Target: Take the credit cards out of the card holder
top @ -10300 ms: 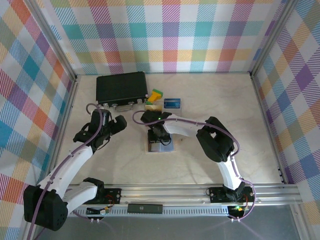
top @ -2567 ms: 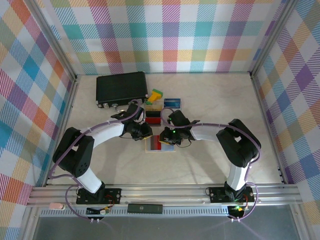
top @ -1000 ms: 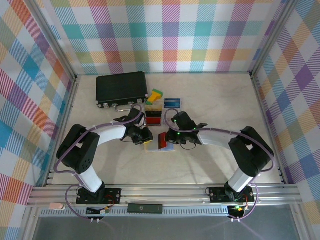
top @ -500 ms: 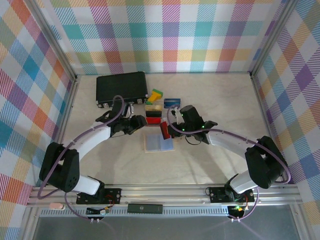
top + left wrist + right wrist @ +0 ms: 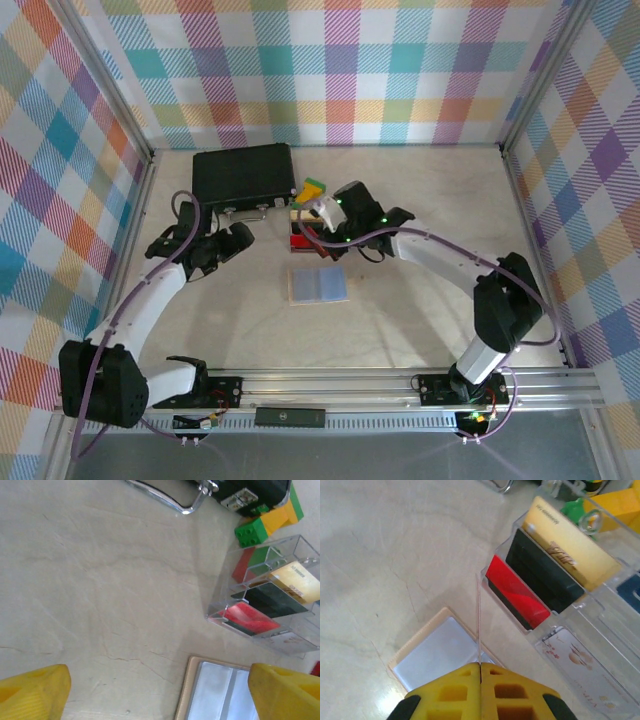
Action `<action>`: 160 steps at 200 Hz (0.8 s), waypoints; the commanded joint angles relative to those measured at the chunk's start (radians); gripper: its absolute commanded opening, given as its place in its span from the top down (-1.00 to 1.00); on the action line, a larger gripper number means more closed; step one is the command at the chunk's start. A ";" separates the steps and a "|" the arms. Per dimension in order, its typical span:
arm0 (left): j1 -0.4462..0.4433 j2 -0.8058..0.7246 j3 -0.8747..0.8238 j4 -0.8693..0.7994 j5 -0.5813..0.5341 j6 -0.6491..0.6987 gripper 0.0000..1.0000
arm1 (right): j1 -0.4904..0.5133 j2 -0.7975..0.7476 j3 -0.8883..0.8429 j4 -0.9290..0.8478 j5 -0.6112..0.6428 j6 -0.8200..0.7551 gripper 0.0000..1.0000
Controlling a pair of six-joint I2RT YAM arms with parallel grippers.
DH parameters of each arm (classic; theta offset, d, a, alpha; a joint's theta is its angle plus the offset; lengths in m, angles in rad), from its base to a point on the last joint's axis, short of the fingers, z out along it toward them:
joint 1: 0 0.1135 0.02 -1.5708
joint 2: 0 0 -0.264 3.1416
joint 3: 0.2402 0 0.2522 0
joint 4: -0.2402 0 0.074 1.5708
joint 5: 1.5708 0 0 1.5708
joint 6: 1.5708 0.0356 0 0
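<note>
Over by the clear rack (image 5: 535,630), we've got the right gripper (image 5: 480,666) pinched shut on one thin card (image 5: 478,625), edge-on above the card holder (image 5: 437,652), while the left gripper (image 5: 160,692) hangs wide open nearby.

Your card holder (image 5: 319,285) lies flat near the middle of the tabletop (image 5: 430,200), apart from both arms. Your left gripper (image 5: 237,244) is off to the holder's left, fingers spread wide. Your right gripper (image 5: 318,218) hangs over a row of credit cards (image 5: 302,241) just behind the holder. The black case (image 5: 243,174) sits near the far left corner, with the green and yellow blocks (image 5: 314,188) right beside it.
</note>
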 commanded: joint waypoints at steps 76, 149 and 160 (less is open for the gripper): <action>0.071 -0.075 0.015 -0.108 -0.130 0.067 -1.00 | 0.020 0.309 0.418 -0.298 0.116 -0.467 1.00; 0.127 -0.068 -0.002 -0.096 -0.104 0.049 -0.99 | 0.016 0.459 0.565 -0.371 0.119 -0.611 1.00; 0.128 -0.064 -0.001 -0.095 -0.102 0.050 -0.99 | 0.016 0.470 0.577 -0.380 0.113 -0.617 1.00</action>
